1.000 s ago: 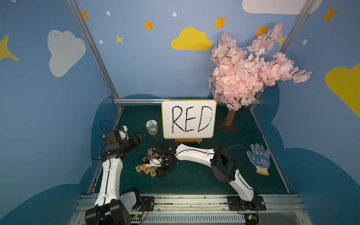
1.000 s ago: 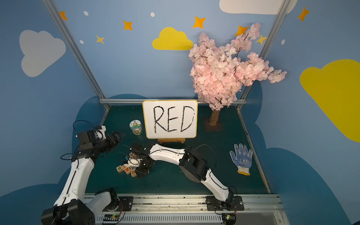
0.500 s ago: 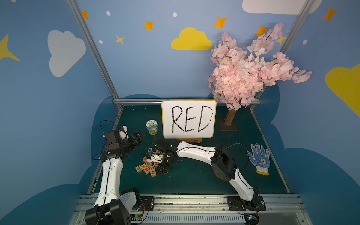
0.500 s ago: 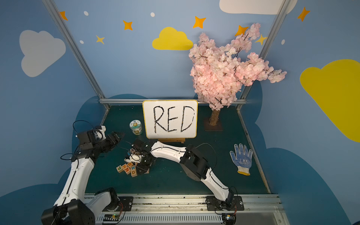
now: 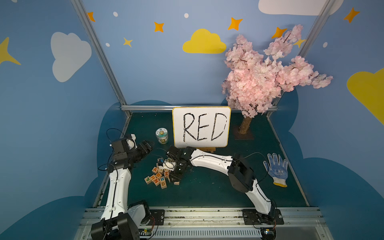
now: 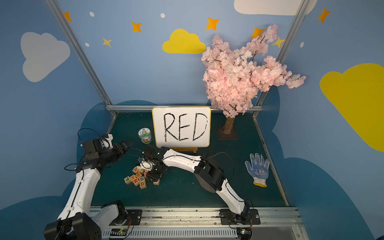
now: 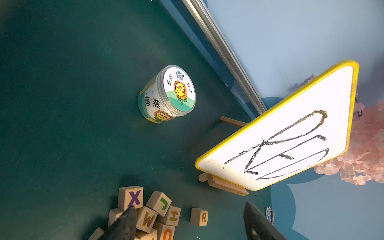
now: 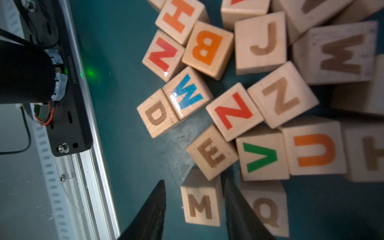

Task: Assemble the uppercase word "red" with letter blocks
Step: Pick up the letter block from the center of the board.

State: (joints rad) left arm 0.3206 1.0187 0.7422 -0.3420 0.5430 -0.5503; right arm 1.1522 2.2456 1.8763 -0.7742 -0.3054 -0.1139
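**Q:** Nearest the front rail, what does the right tool [image 8: 195,181] bracket?

**A:** Block M [image 8: 200,204], between parted jaws and not clamped, since a gap shows on one side. Closing here would likely take M, an unwanted letter. The finger beside block Q [image 8: 266,209] could shove the letter blocks [image 5: 159,176].

**Q:** Where are the wanted letters?

**A:** Block E [image 8: 212,152] lies just beyond M, pressed against block V [image 8: 261,156] and block N [image 8: 233,111], so jaw room looks scant. Block D [image 8: 158,113] abuts block W [image 8: 188,92]. Block R [image 7: 199,216] stands apart on the worktop [image 5: 207,187], ahead of the left tool [image 7: 189,205], which is parted and empty.

**Q:** What lies beyond?

**A:** The jar [image 7: 166,95], the board [image 5: 201,126] lettered RED and the tree [image 5: 259,83], with the glove [image 5: 276,166] well apart. None of them obstructs.
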